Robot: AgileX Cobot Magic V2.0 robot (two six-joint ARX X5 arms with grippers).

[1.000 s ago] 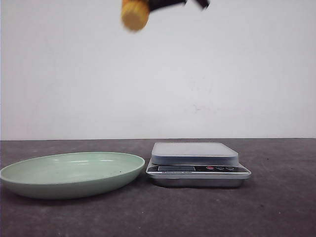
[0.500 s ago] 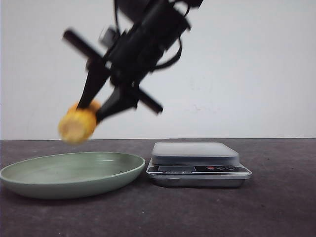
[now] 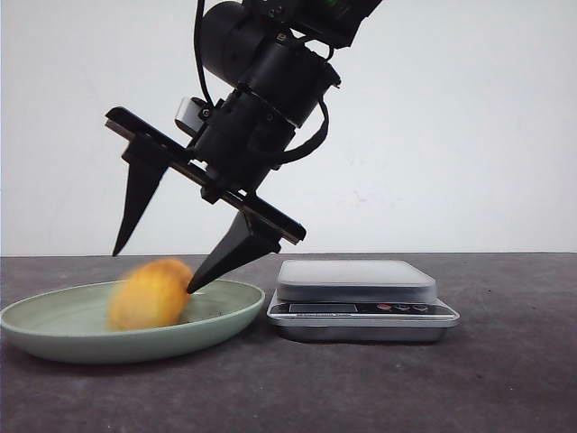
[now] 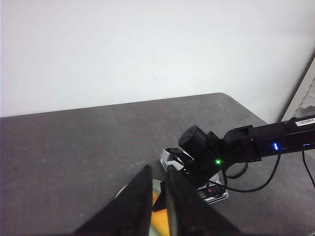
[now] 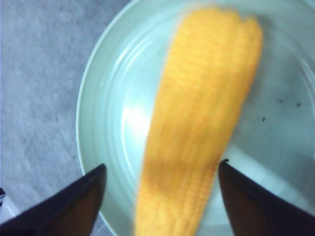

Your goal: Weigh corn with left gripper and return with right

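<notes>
Corn (image 3: 149,294): lying in the green plate (image 3: 54,329), blurred, between my spread fingers.
Right claw (image 3: 155,269): mine, spread wide over the plate, gripping nothing.
Left claw (image 4: 157,196): mine, fingers nearly together, a narrow gap between them.
Scale (image 3: 361,298): just beside the plate.

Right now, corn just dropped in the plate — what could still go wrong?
1. The yellow-orange corn cob shows motion blur in the pale green plate, so it may be rolling; the rim is shallow and it could spill onto the dark table.
2. The open black right gripper has one fingertip right beside the cob; retracting could nudge it.
3. The silver kitchen scale sits close beside the plate, so a swing could bump it.
</notes>
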